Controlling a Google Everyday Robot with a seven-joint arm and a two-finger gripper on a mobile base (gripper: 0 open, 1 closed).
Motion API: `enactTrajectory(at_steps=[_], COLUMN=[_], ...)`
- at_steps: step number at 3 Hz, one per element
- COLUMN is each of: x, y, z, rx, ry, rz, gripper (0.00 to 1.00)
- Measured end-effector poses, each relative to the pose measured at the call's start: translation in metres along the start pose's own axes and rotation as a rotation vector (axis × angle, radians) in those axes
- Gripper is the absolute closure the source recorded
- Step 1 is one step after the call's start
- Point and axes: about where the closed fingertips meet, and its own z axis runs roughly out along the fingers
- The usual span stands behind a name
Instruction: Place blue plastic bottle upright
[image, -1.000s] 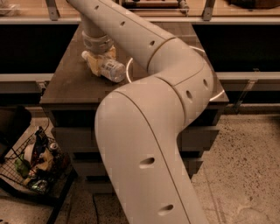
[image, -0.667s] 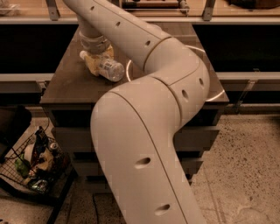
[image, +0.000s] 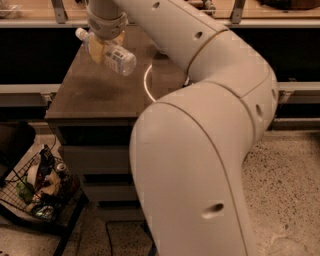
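Observation:
The blue plastic bottle (image: 111, 53) is a small clear bottle with a white cap at its upper left end and a pale label. It is tilted, cap up-left, and lifted above the brown table (image: 90, 95). My gripper (image: 104, 44) hangs from the arm at the top left and is shut on the bottle around its middle. Its yellowish fingers (image: 96, 49) clasp the bottle's sides. The bottle's shadow lies on the tabletop below it.
A white bowl rim (image: 147, 82) shows on the table beside the arm, mostly hidden by it. My large arm (image: 200, 150) fills the middle and right. A wire basket (image: 40, 190) of items stands on the floor at the lower left. Drawers sit under the tabletop.
The bottle lay on the table in the gripper; now it is lifted off the surface and held tilted above it. The gripper rose with it.

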Motion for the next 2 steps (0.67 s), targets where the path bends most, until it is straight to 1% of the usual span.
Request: enactTrajectory(at_steps=[1, 2], x=[-0.007, -0.006], y=[-0.001, -0.005], z=[-0.023, -0.039], rx=[-0.107, -0.245], ry=[-0.186, -0.381], rz=[-0.029, -0.056], gripper=[1.0, 1.0])
